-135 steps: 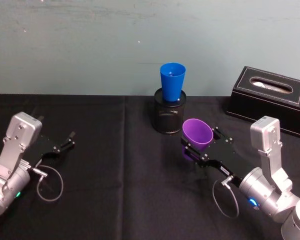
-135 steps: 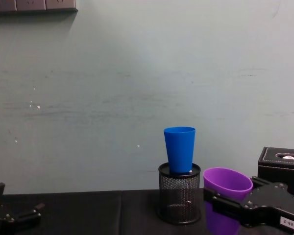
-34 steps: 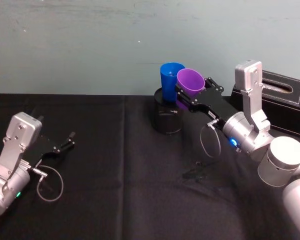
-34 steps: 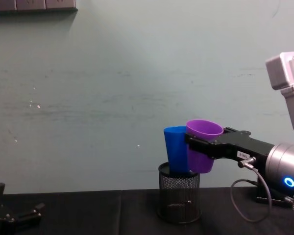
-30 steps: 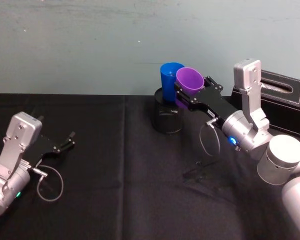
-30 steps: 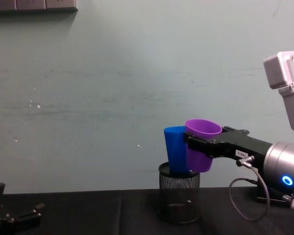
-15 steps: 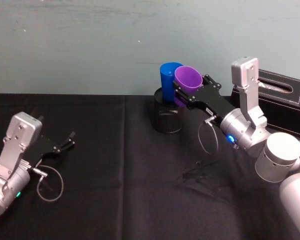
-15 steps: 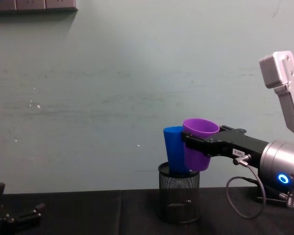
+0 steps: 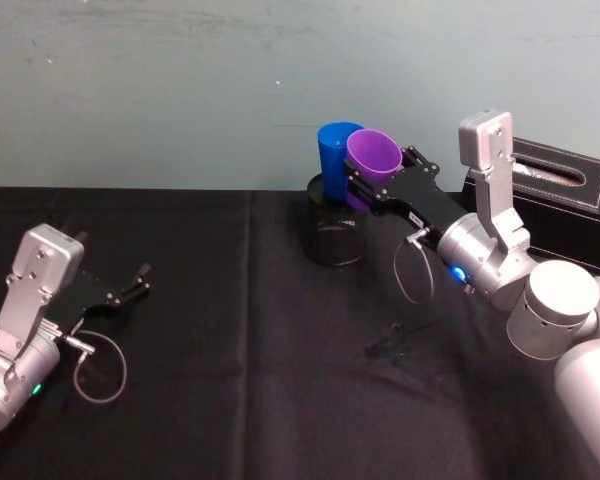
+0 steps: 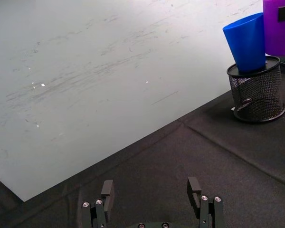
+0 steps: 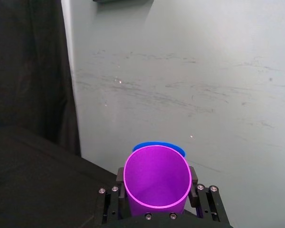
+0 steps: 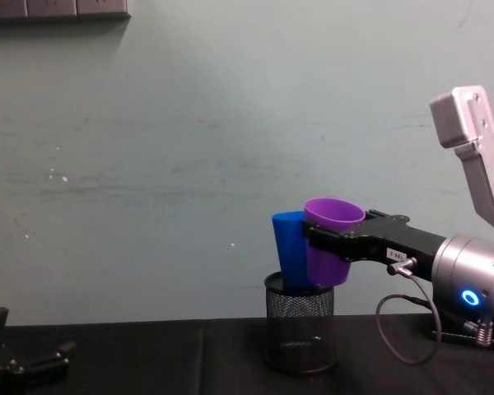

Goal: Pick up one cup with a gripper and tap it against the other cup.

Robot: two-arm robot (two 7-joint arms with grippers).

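Fingers (image 11: 119,178) of the right gripper (image 9: 375,176), black and two-pronged on a silver-grey arm with a blue light ring, pinch the purple plastic tapered cup (image 9: 373,153) from both sides, just below its wide round rim. That cup hangs in the air above the right-hand edge of the black wire-mesh pen holder (image 9: 332,236), mouth up and leaning a little.

The bright blue plastic tapered tumbler (image 9: 332,150) stands with its base on top of the upturned pen holder. In the chest view the purple cup's wall lies against the tumbler's right side with no gap to be seen, and the tumbler leans slightly away from it. From the right wrist camera, a sliver of blue rim peeks out just behind the purple rim.

Far to the left of the pen holder, the left gripper (image 9: 122,290) rests low over the black tablecloth (image 9: 240,390), its jaws spread apart with nothing between them. A black leather-look tissue box (image 9: 565,190) sits to the right of the pen holder, behind the working arm.
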